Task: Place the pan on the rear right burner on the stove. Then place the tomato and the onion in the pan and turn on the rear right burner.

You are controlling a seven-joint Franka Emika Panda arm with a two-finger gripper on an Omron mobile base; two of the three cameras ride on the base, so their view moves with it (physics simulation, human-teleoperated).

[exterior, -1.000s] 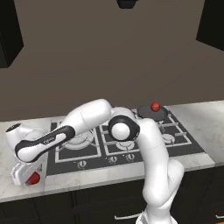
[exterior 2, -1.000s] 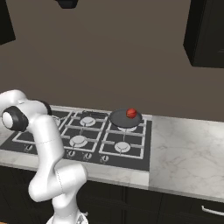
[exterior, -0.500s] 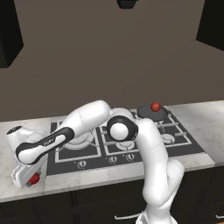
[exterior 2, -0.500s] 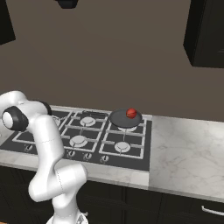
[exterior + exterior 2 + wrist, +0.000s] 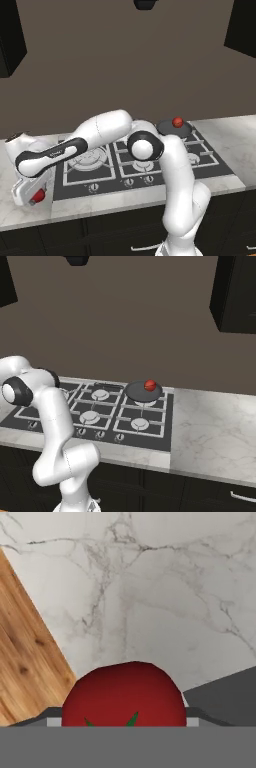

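- Fingers stood partly closed, one against each side of the tomato; they looked clamped on it.
- Tomato: red and round, with green stem leaves showing at its lower edge in the hand view. In the left base view it appeared as a small red spot at the low end of the arm, over the worktop left of the stove. Could not tell whether it rested on the marble or hung just above it.
- Hand view: white veined marble worktop behind the tomato, and a wood-grain surface running diagonally on the left.
- Pan sat at the stove's rear right corner, covering the burner there; also seen in the right base view.
- A small red round thing lay inside the pan; too small to identify.
- Arm reached from the base far to its left, across the stove front.
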